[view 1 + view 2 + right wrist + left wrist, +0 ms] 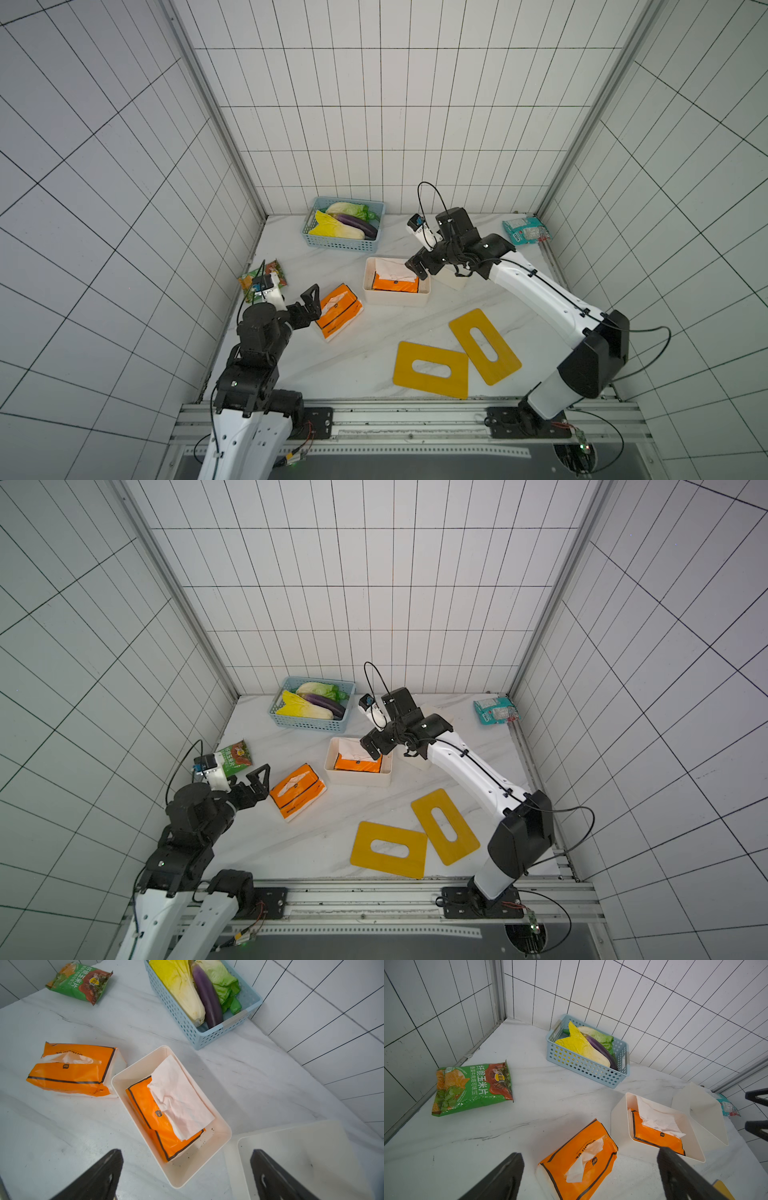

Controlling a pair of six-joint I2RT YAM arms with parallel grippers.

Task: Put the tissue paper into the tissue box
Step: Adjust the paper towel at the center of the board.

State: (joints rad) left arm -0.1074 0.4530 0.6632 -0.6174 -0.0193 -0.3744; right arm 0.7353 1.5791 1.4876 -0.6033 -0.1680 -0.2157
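Two squishy orange plastic tissue packs: the boxed pack [395,284] sits inside the smooth cream rectangular tissue box [397,300], with a crumpled white sheet poking up. The loose pack [338,311] lies on the marble-look table [365,365] beside the left gripper [313,305]. Both pincers gape wide and hold nothing, and the right gripper [419,269] hovers over the box's edge.

The light is even, soft and a little cool, and I see no strong glare. In both top views the tile lines spread and bend toward the frame corners, and the lower middle is dim. Shadows on the marble table [374,353] are faint, with soft edges. In my wrist views my black fingers [99,1178] look blurred, while the table is sharp.
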